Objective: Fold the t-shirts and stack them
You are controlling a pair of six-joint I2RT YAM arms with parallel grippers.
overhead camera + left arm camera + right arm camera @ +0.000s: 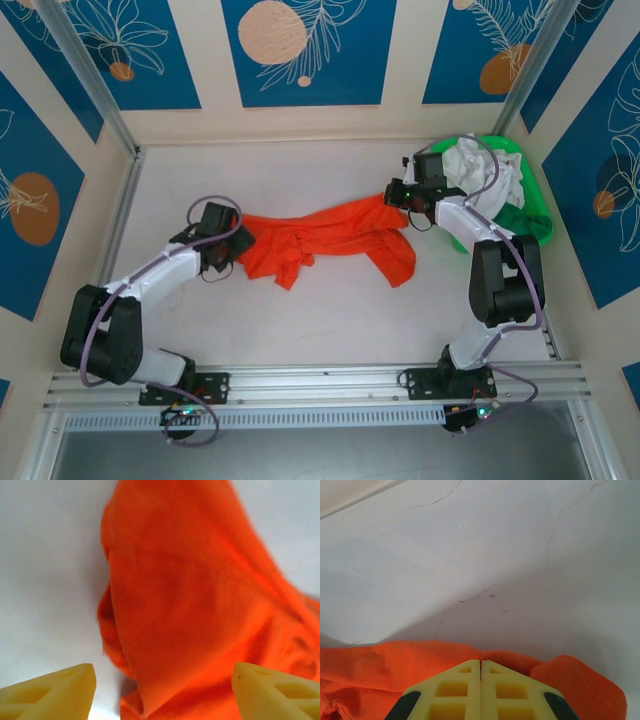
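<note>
Yellow-fingered left gripper (165, 680) stands spread wide just before the bright orange-red cloth t-shirt (330, 238), which lies crumpled mid-table, its long axis running left to right between the arms; the right gripper (480, 664) pinches its right end, over a white tabletop (330, 330) ringed by blue leaf-patterned wall panels (300, 50)

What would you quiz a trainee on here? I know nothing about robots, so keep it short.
1. True or false: the white t-shirt lies in the green tray.
2. The left gripper is: A open, B shut.
3. Fill in: the orange t-shirt lies crumpled on the ____.
Key: 1 true; 2 A; 3 table.
</note>
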